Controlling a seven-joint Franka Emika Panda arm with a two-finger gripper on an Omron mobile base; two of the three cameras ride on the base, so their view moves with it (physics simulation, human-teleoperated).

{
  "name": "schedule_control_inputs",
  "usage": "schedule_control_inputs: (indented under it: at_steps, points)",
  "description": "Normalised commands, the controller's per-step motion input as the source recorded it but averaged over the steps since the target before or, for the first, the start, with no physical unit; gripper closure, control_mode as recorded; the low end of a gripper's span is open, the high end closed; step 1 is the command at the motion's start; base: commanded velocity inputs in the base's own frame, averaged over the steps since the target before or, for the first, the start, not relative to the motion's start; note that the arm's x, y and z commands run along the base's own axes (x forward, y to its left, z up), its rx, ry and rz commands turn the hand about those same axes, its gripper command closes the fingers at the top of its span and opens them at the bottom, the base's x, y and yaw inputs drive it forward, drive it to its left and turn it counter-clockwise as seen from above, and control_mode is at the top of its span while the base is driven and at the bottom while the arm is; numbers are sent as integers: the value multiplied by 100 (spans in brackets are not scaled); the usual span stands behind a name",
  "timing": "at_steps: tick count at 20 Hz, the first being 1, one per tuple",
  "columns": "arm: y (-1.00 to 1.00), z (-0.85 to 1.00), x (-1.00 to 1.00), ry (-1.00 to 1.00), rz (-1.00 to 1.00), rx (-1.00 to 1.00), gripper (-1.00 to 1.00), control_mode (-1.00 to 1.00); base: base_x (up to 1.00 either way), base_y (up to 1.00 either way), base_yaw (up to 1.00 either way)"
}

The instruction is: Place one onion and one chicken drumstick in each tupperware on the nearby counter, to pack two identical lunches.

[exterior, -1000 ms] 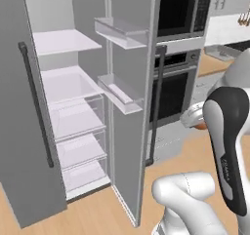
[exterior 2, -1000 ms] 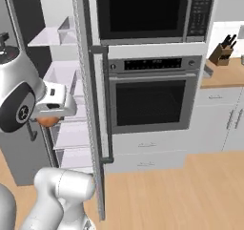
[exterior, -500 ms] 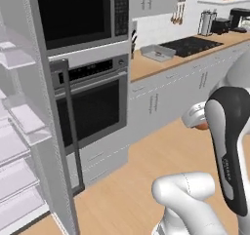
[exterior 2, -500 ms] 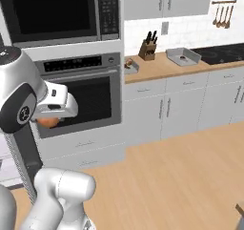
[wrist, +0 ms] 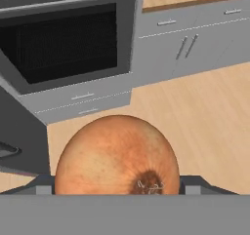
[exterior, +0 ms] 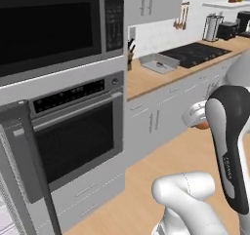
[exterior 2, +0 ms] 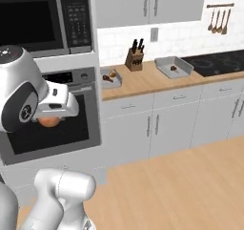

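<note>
An onion (wrist: 116,156) is held between the jaws of the gripper (exterior 2: 51,120), which stand wide and clamped on its sides; in the hand view it sits right at the fingertips, and in the right base view it shows as an orange ball tucked under the hand. Well ahead of the gripper and above its level lies the wooden counter (exterior 2: 143,83), with two grey tupperware trays on it. In the nearer tupperware (exterior 2: 109,77), beside the knife block (exterior 2: 134,59), something dark and something orange-brown can be made out, judged to be a drumstick and an onion, so that lunch appears packed. In the farther tupperware (exterior 2: 173,66), next to the cooktop (exterior 2: 218,63), a single small dark piece is seen, probably the drumstick. What is judged to be left is the carrying of the held onion to that farther tray and its release there
</note>
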Motion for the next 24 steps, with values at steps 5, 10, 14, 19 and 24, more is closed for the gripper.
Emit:
schedule_control_inputs:
  at_steps: [5, 10, 14, 19, 24]
  points:
    - [0, 0, 0, 0, 0, 0, 100, 100, 100, -23, 1]
    - [0, 0, 0, 0, 0, 0, 100, 100, 100, -53, 7]
    - [0, 0, 0, 0, 0, 0, 100, 100, 87, -93, 19]
    - [0, 0, 0, 0, 0, 0, 100, 100, 73, -99, 19]
    - [0, 0, 0, 0, 0, 0, 100, 100, 55, -91, 27]
